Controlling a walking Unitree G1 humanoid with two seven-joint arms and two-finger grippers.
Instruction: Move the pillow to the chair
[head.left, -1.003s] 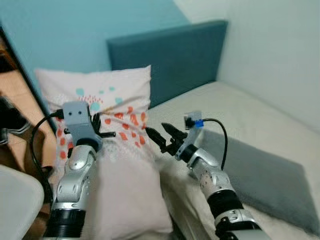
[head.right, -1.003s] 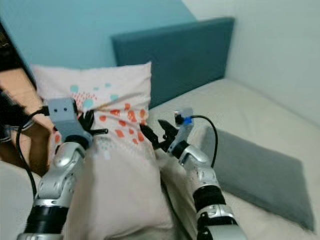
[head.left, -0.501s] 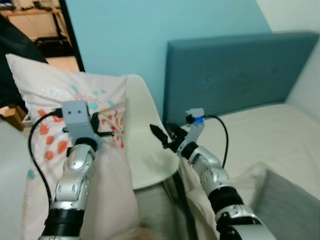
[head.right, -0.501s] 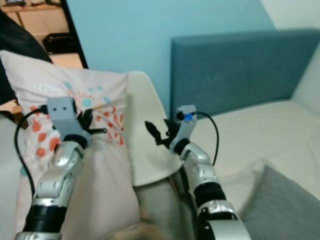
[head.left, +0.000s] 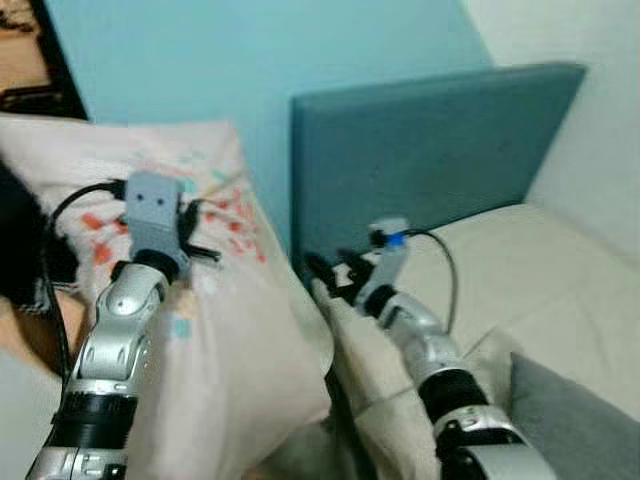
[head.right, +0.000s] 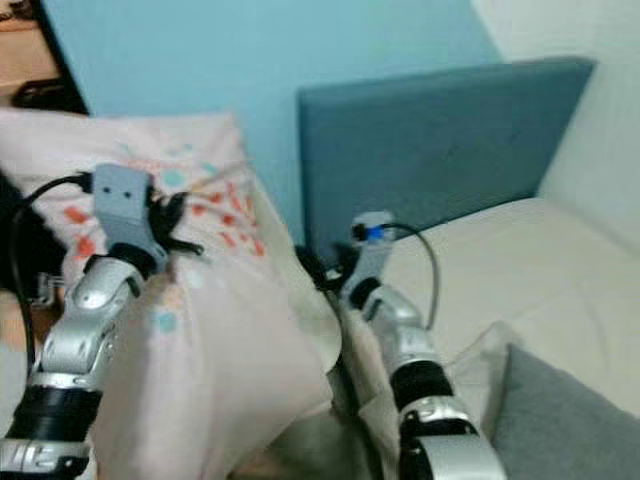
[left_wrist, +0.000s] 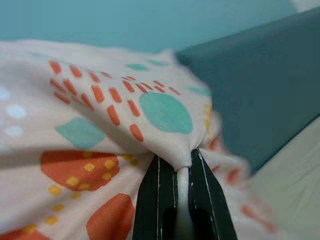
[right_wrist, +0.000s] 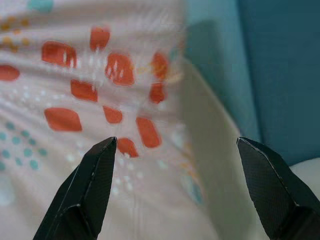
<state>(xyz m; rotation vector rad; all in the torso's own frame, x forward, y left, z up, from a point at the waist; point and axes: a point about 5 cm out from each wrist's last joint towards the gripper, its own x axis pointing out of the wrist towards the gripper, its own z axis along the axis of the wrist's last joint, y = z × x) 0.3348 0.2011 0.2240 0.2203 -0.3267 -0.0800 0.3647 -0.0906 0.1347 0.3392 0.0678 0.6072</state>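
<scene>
- Since half a second ago the whole view has swung: the white chair seat that filled the middle then is now almost covered, only a pale rim of the chair (head.left: 327, 345) showing at about 5 o'clock from the pillow; the dark doorway has slid off toward 9 o'clock.
- The pillow (head.left: 215, 300), pink with orange and teal marks, hangs at the left and centre of the head views, its lower part draped over the chair.
- The left gripper (left_wrist: 178, 170) is clamped on a pinched fold of the pillow cover, jaws narrow with cloth between them.
- The right gripper (right_wrist: 177, 187) has its jaws wide apart, holding nothing, just beside the pillow's right edge at 3 o'clock.
- The teal headboard (head.left: 430, 150) stands at 1 o'clock, the beige bed (head.left: 540, 270) at 3 o'clock, and a grey cushion (head.left: 580, 420) lies at 5 o'clock.
</scene>
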